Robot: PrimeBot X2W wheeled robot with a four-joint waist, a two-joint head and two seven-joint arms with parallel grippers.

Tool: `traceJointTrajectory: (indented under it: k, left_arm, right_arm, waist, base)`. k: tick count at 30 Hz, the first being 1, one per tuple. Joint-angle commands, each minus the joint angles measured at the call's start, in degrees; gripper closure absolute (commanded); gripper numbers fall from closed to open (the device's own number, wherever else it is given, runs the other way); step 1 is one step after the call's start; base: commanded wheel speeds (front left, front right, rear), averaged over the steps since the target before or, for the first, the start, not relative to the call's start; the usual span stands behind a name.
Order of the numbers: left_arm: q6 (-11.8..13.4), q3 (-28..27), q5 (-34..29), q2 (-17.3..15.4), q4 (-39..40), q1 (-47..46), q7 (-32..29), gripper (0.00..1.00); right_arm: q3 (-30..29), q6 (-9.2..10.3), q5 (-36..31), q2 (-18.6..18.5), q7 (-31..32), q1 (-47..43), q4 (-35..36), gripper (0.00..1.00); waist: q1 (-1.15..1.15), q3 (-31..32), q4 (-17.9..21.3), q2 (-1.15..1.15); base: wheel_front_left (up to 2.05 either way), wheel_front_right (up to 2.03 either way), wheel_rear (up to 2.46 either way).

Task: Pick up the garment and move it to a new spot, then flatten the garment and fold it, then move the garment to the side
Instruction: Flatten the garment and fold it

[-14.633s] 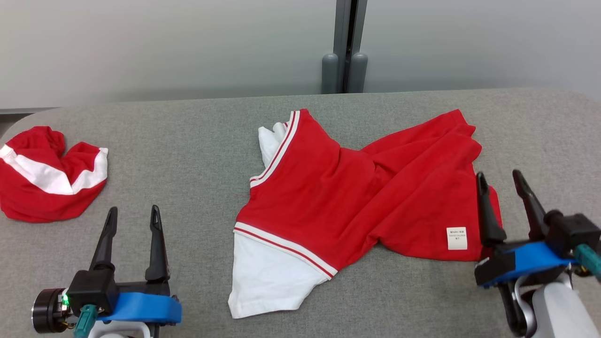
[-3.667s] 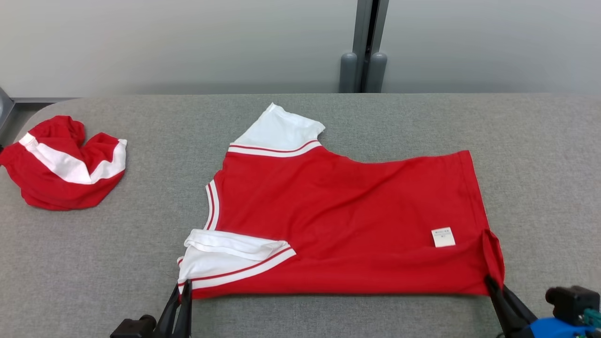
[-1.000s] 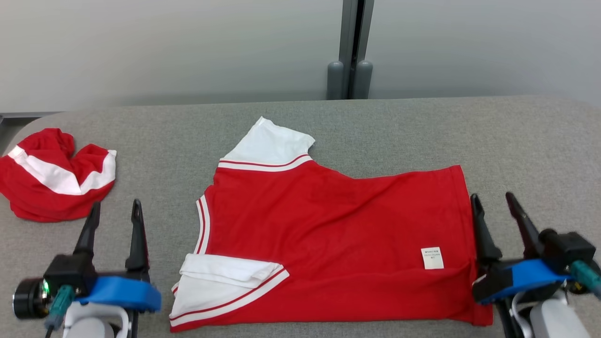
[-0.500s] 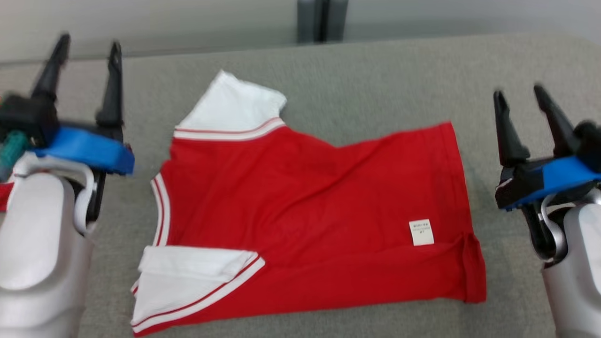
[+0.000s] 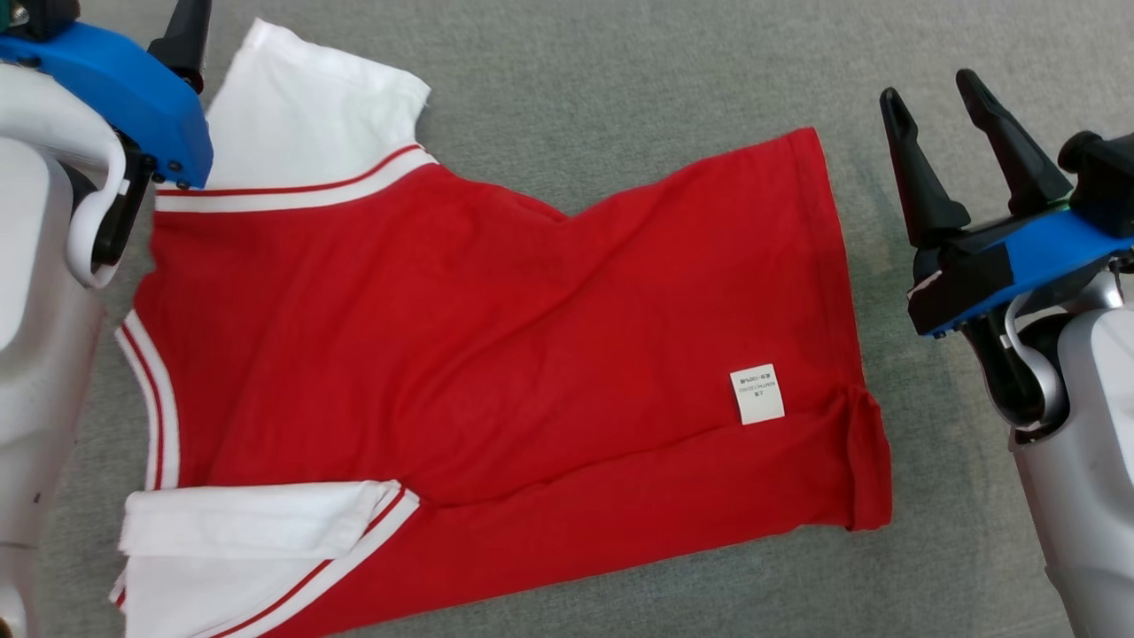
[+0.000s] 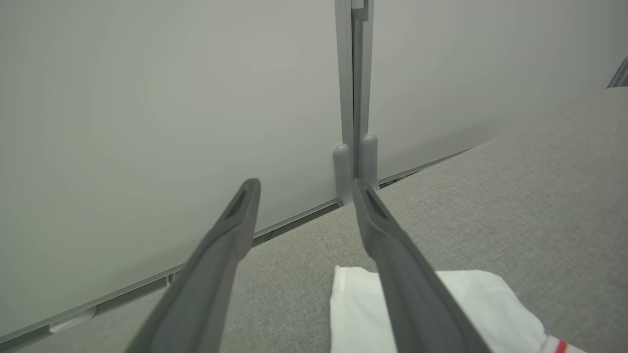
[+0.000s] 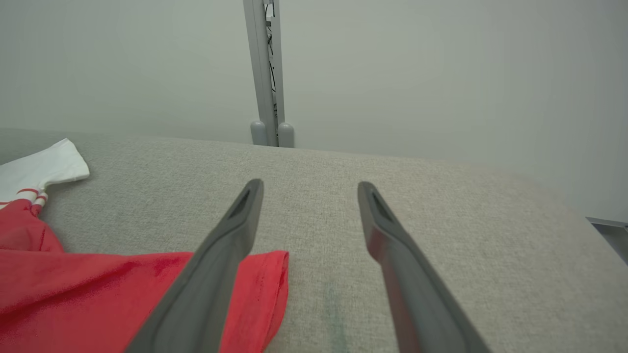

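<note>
The red garment (image 5: 496, 354) lies spread across the middle of the head view on the grey fabric table (image 5: 620, 71), mostly flat with soft creases running across its body; its collar trim (image 5: 152, 399), white with red stripes, sits at the left edge of the frame and its hem runs down the right side; one white sleeve (image 5: 310, 97) spreads flat at the upper left, while the other sleeve (image 5: 248, 523) is doubled over on itself at the lower left; a small white label (image 5: 757, 394) shows on the red cloth towards the lower right, and the hem corner (image 5: 864, 461) just beside it is turned over; the right gripper (image 5: 928, 89) hovers at the upper right of the frame, clear of the hem, its two dark fingers spread apart and grasping nothing; the left gripper (image 6: 305, 185) stands at the upper left corner of the head view, above the flat white sleeve, and in the left wrist view its fingers are likewise spread with nothing between them, the white sleeve lying on the table beneath the right-hand finger; in the right wrist view the red hem lies at the lower left under one finger, and a pale wall (image 7: 441, 73) with a grey post (image 7: 267, 73) rises behind the table.
</note>
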State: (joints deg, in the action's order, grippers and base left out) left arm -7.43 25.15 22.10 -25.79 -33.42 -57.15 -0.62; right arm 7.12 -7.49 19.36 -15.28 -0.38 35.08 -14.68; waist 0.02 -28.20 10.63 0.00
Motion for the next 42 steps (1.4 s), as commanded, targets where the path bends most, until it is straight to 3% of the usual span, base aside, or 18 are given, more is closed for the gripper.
traceJointTrajectory:
  k: [1, 7, 24, 25, 26, 27, 42]
  left_arm:
    - [0.0, 2.2, 1.6, -1.0, -1.7, -1.8, -1.6, 0.0]
    - [0.0, 10.6, 7.7, -3.1, -6.6, -6.0, -7.7, 0.0]
    - [0.0, 23.4, 20.5, -3.5, -12.3, -11.1, -19.5, 0.02]
    - [0.0, 24.0, 21.0, -3.5, -12.3, -11.3, -19.9, 0.58]
    - [0.0, 24.6, 21.1, -3.6, -12.2, -11.6, -19.6, 0.9]
    - [0.0, 25.3, 21.3, -3.7, -12.3, -12.1, -19.2, 1.0]
    - [0.0, 33.1, 25.0, -2.4, -10.4, -16.4, -13.7, 1.0]
  right_arm:
    - [0.6, -0.01, 0.4, -0.5, -0.1, 1.3, 0.5, 0.0]
    - [1.6, -0.01, 1.0, -0.6, -0.8, 2.6, 1.2, 0.0]
    - [3.6, -0.01, 2.3, -0.6, -1.3, 5.2, -0.4, 0.0]
    - [3.9, -0.01, 2.4, -0.8, -1.1, 5.2, -0.6, 0.0]
    - [4.4, -0.01, 2.5, -1.0, -0.6, 5.3, -0.9, 0.0]
    - [4.9, -0.01, 2.7, -1.2, -0.2, 5.5, -1.1, 0.0]
    - [11.2, -0.01, 8.9, -5.7, 12.9, 8.3, -4.5, 0.0]
  waist:
    - [-0.02, -1.0, 0.7, 0.0]
    - [-0.02, -3.7, 2.5, 0.0]
    - [-0.02, -6.3, 3.7, 0.0]
    - [-0.02, -6.2, 3.7, 0.0]
    - [-0.02, -6.2, 3.8, 0.0]
    - [-0.02, -6.1, 3.8, 0.0]
    - [-0.02, -4.8, 0.3, 0.0]
  base:
    - [0.0, 0.0, 0.0]
    - [0.0, 0.0, 0.0]
    - [0.0, 0.0, 0.0]
    - [0.0, 0.0, 0.0]
    - [0.0, 0.0, 0.0]
    - [0.0, 0.0, 0.0]
    - [0.0, 0.0, 0.0]
